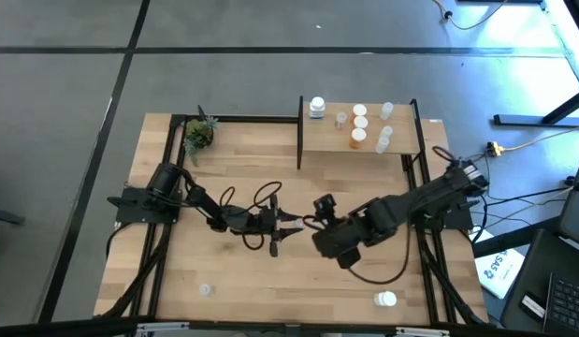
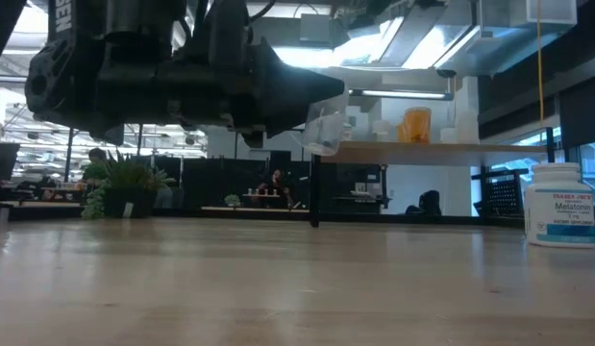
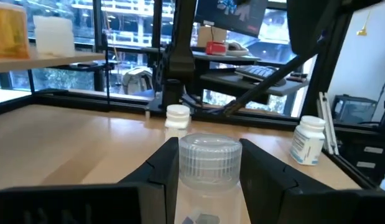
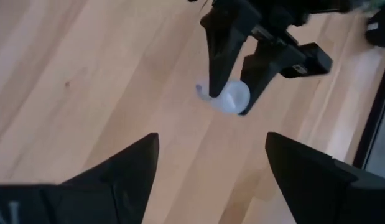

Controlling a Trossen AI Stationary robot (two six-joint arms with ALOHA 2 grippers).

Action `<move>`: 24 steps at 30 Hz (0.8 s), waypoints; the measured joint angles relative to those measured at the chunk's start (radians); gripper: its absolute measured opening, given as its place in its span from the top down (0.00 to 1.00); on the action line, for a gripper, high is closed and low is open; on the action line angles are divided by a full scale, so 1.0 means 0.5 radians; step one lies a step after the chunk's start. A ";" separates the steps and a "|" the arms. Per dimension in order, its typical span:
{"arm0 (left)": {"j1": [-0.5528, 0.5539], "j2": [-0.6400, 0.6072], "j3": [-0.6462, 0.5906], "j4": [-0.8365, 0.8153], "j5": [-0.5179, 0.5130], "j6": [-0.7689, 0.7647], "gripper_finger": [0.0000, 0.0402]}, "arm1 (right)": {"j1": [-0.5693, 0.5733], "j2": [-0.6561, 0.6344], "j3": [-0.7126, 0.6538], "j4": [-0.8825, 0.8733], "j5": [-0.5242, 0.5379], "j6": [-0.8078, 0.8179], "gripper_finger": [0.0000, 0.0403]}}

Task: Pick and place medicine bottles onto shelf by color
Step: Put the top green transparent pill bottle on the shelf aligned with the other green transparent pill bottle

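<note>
Holding a clear bottle (image 3: 208,163) between its fingers at frame centre in the high view, the left gripper (image 1: 287,225) points toward the right gripper (image 1: 319,213), jaws spread empty just beside it; shelf (image 1: 326,137) lies upper right.

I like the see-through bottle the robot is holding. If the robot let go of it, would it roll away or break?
The clear bottle is a ribbed-cap cylinder pinched between the left tool's fingers, above the table. It is round, so on its side it would probably roll. It looks like thin plastic and nearly empty, so likely light and unlikely to shatter. Smooth sides might slip.
</note>
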 joint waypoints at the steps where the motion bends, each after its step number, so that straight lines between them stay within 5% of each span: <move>1: -0.004 0.000 0.000 -0.001 0.001 -0.001 0.71 | -0.005 0.028 0.000 0.015 0.000 -0.031 0.26; 24: -0.005 -0.002 -0.001 0.000 0.156 -0.060 0.71 | -0.193 0.293 0.000 0.343 -0.237 -0.685 0.26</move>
